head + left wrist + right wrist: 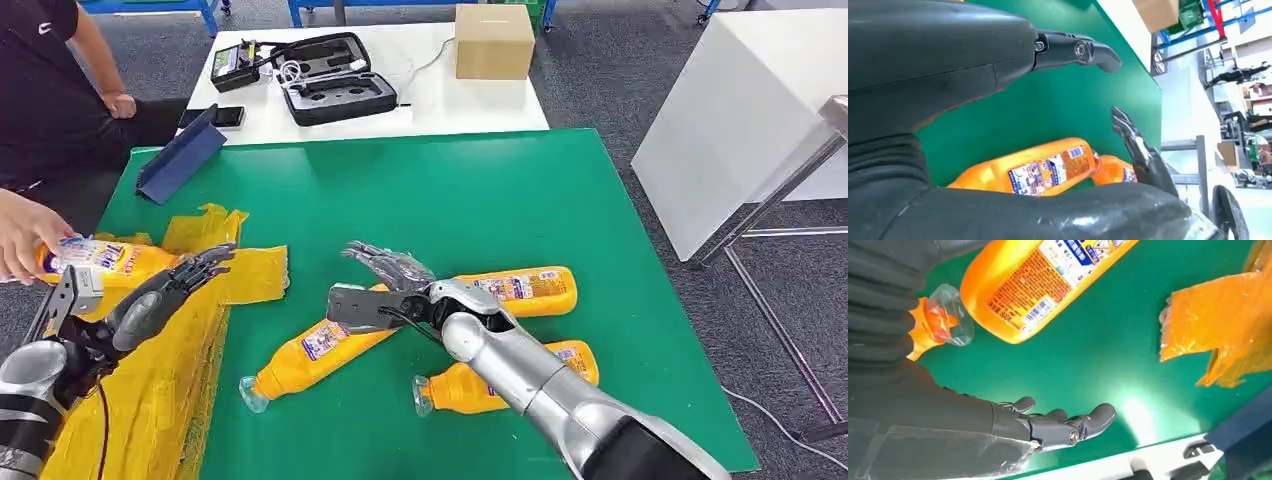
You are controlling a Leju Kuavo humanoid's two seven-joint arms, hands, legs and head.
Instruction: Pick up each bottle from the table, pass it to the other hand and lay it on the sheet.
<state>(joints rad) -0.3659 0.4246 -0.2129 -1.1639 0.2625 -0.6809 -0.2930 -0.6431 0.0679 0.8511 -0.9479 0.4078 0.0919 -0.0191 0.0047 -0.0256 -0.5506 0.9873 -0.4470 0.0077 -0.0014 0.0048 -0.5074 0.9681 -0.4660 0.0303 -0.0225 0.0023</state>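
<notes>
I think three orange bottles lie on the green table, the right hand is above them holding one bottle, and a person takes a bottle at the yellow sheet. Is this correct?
Not quite: the right hand holds nothing; its fingers are spread above the three bottles, as the head view shows. The green table, the person's hand on a bottle and the yellow sheet are as you say.

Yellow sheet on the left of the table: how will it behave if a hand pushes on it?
The yellow sheet looks thin and crinkled, so probably floppy and light. Its edges already stand up in folds; it will likely bunch or slide on the smooth green table rather than hold flat.
</notes>
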